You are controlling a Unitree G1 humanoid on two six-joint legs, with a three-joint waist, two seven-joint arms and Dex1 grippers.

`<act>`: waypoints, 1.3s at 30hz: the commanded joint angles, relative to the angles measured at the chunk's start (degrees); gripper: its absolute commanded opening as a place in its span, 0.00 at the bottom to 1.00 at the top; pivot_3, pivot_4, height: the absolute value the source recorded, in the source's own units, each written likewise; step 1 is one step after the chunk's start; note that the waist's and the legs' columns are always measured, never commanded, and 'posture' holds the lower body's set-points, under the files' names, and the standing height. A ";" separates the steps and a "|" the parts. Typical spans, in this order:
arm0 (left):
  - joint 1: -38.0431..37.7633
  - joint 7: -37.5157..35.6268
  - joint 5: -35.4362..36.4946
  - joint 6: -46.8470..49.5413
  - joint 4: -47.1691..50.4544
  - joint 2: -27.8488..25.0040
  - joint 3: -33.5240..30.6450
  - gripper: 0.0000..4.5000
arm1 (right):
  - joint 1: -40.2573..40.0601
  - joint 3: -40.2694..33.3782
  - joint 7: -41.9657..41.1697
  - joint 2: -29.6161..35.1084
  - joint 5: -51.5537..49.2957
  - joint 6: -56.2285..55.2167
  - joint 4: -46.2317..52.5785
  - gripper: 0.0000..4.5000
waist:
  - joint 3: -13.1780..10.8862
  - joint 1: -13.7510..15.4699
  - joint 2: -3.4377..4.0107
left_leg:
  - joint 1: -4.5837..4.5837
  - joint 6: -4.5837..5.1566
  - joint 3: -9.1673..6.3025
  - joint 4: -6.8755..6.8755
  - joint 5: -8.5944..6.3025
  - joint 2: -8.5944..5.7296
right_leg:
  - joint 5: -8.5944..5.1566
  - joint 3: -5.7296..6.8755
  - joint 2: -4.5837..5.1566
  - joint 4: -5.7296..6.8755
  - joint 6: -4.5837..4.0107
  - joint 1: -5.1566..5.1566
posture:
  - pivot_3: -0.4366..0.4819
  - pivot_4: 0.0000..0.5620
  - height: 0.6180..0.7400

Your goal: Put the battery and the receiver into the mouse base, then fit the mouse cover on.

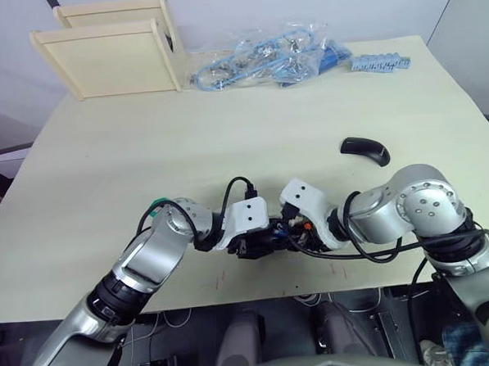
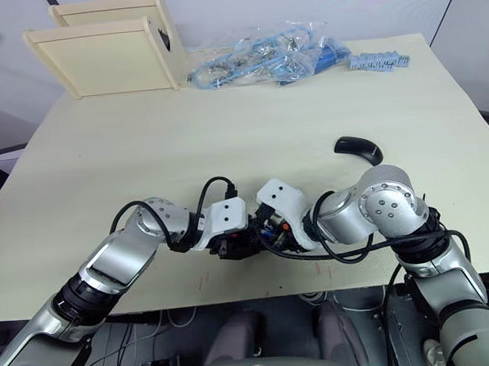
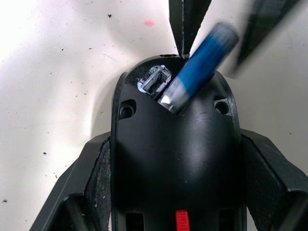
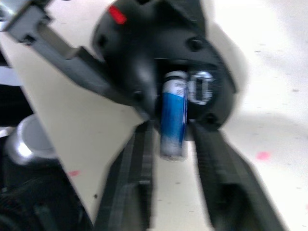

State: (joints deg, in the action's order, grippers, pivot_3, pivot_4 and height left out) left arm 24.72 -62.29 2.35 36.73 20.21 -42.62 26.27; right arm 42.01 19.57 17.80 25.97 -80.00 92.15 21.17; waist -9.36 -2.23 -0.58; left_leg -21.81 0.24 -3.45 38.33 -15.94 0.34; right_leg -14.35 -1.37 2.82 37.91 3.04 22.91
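Left eye view gives me the pale table [image 1: 225, 135], matte and faintly scuffed, with a light wooden rack [image 1: 110, 51] at its far left corner and a crinkled clear bag of blue cables [image 1: 258, 59] beside it. The mouse cover [image 1: 365, 150], a glossy black arched shell, lies alone on the right, well apart from both arms. The left gripper [image 1: 260, 239] and right gripper [image 1: 290, 230] meet near the table's front edge, but from the head I cannot make out what sits between them.

The wrist views supply that. In the left wrist view I see the mouse base [image 3: 175, 159], smooth black oval with a small red tab, clamped between the left gripper's two black fingers [image 3: 79, 192]. In the right wrist view the right gripper's fingers [image 4: 130, 187] are parted around the battery [image 4: 172, 120], a blue-and-white cylinder with a silvery end, its tip entering the base's open slot beside a silvery metal part [image 4: 199, 87].
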 commanded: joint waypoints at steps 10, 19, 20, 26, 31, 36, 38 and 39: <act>-2.03 -0.17 -0.84 -0.07 -0.39 -0.36 1.98 0.66 | -6.62 -7.90 -4.39 9.19 -1.90 -4.42 15.75 0.42 | -0.02 0.76 -0.02 | -0.28 0.00 -0.10 0.00 0.00 -0.02 | 0.00 0.12 0.06 -0.18 0.02 0.12 | 0.48 0.27 1.00; -1.68 -0.48 -0.97 -0.52 -1.35 -0.25 2.15 0.66 | -26.64 -9.22 -30.58 14.29 20.13 -32.60 30.79 0.42 | -0.03 0.57 -0.02 | -0.30 0.00 0.01 0.01 0.00 -0.01 | -0.02 0.05 0.03 -0.18 0.07 0.19 | 0.48 0.27 1.00; -1.65 -0.48 -0.95 -0.50 -1.35 -0.24 2.15 0.66 | -27.66 -8.68 -30.94 14.25 24.34 -35.69 30.78 0.42 | -0.03 0.52 -0.02 | -0.25 0.00 0.02 0.01 0.00 -0.01 | -0.09 0.03 0.02 -0.18 0.18 0.15 | 0.48 0.27 1.00; -1.75 -0.65 -0.77 0.22 -0.28 -0.63 2.00 0.66 | -34.80 -2.52 -37.10 10.26 40.06 -49.80 23.08 0.16 | 0.00 0.52 -0.09 | -0.20 0.00 0.09 -0.01 0.00 0.00 | -0.06 0.04 -0.01 -0.19 0.10 0.10 | 0.48 0.27 1.00; -1.95 -0.51 -0.80 0.73 0.48 -0.83 2.03 0.66 | -37.25 0.14 -40.98 7.31 47.67 -57.21 17.89 0.02 | -0.02 0.53 -0.09 | -0.16 0.00 0.09 -0.01 0.00 0.00 | -0.02 -0.01 0.00 -0.16 0.04 0.10 | 0.48 0.27 1.00; -1.81 -0.38 -0.69 1.44 1.08 -0.73 2.16 0.66 | -38.52 0.65 -43.40 3.84 51.74 -61.72 14.58 0.02 | -0.02 0.53 -0.09 | -0.16 0.00 0.07 0.00 0.00 0.00 | -0.03 0.00 -0.02 -0.12 0.03 0.10 | 0.48 0.27 1.00; -1.65 -0.38 -0.66 1.73 1.12 -0.68 2.19 0.66 | -39.30 0.92 -44.18 2.55 52.94 -63.51 13.27 0.02 | -0.02 0.53 -0.09 | -0.16 0.00 0.07 0.00 0.00 0.00 | -0.03 -0.01 -0.02 -0.12 0.03 0.10 | 0.48 0.27 1.00; -1.51 -0.41 -0.67 1.84 1.05 -0.67 2.20 0.66 | -39.78 0.96 -44.17 1.74 53.29 -64.11 12.52 0.02 | -0.02 0.53 -0.10 | -0.16 0.00 0.06 0.00 0.00 0.00 | -0.02 -0.01 -0.02 -0.13 0.03 0.10 | 0.48 0.27 1.00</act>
State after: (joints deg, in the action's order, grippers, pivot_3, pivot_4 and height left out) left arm 24.38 -62.20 2.34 37.35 21.26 -42.60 26.34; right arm 3.02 20.50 -25.63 28.84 -27.67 30.81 33.74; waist -9.38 -1.69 -0.68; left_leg -21.97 0.24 -3.39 38.33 -15.95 0.34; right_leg -14.37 -1.38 2.80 37.78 3.07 23.01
